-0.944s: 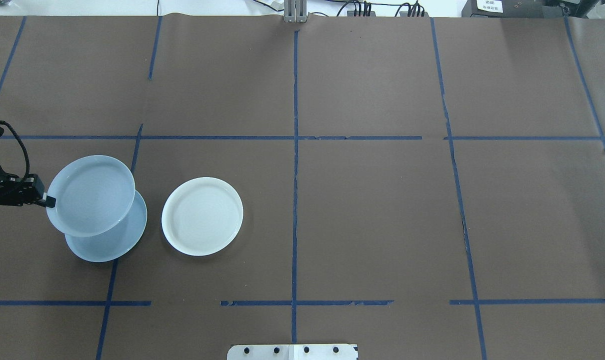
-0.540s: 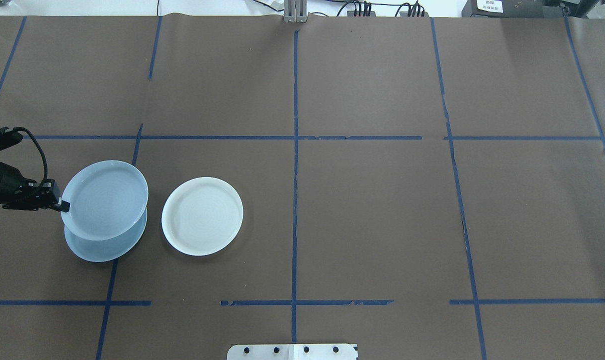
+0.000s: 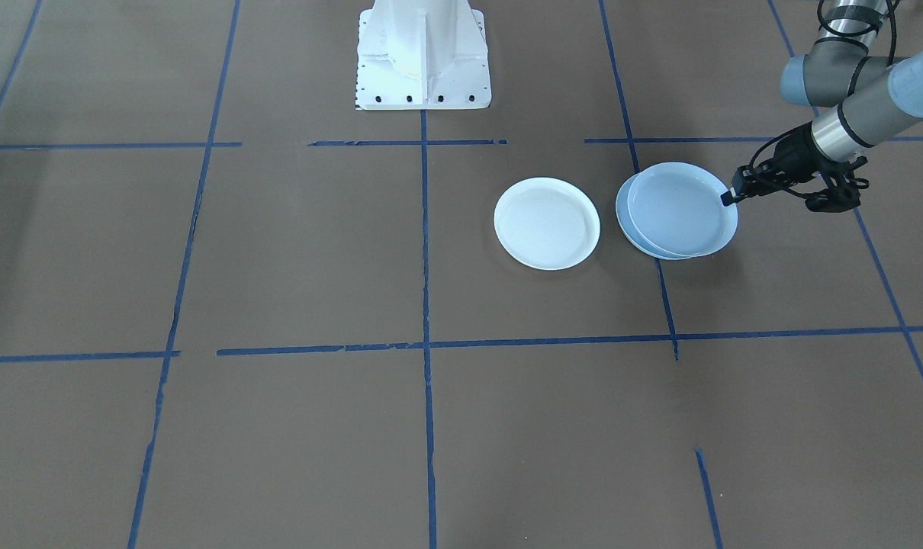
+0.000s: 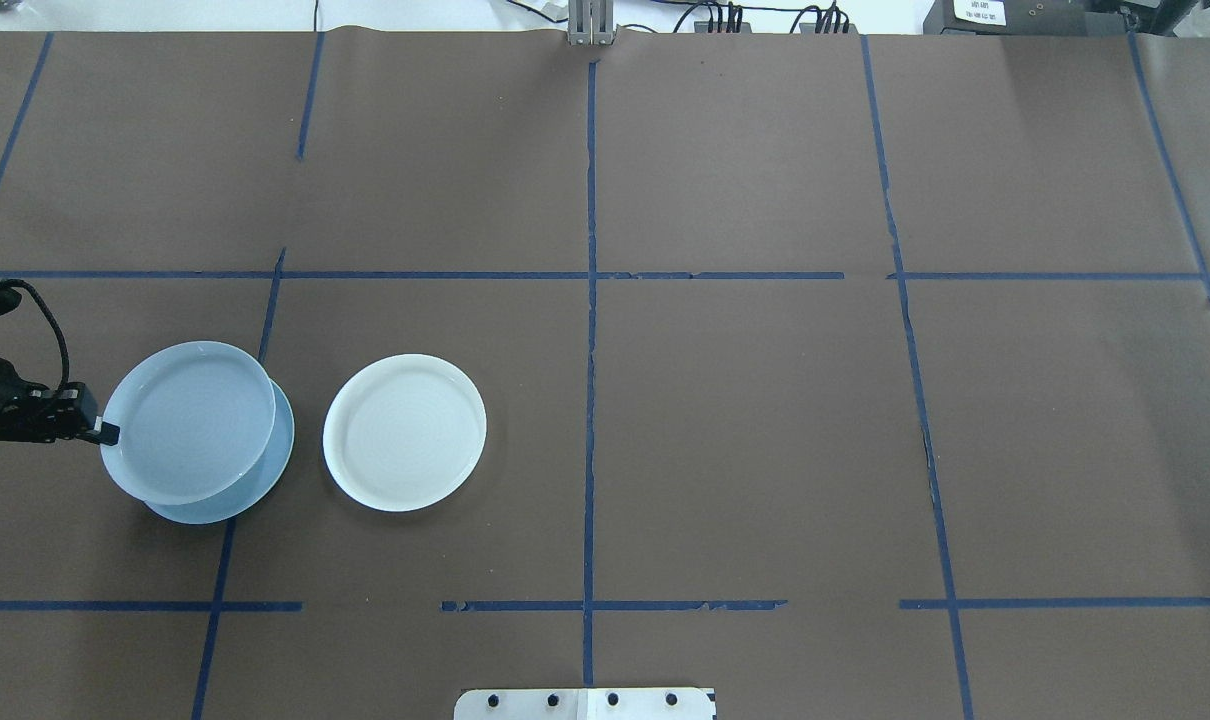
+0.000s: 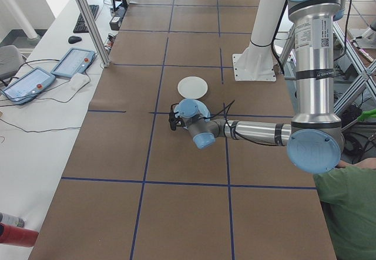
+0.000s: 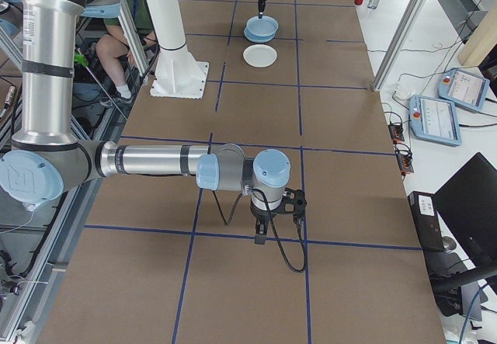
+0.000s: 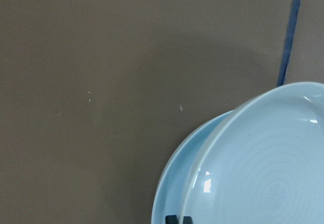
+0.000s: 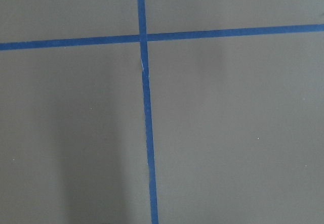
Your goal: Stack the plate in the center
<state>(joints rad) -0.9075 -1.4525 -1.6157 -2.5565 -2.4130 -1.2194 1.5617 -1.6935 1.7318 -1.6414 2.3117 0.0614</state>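
Legibly, only a white label with a square code on the near arm's upright tube (image 5: pixel 321 32) shows in the exterior left view; its print is too small to read. Left gripper (image 4: pixel 105 433): fingers clamped on the rim of the ringed pale blue plate (image 4: pixel 187 422), held over the smooth blue-grey plate (image 4: pixel 265 460), which lies on the brown table (image 4: pixel 745 420) and is mostly hidden beneath it. Contact between the two plates cannot be judged. White plate (image 4: pixel 405 432): just beside them, apart. Right gripper (image 6: pixel 262 231): points down at the table well apart; its opening cannot be told.
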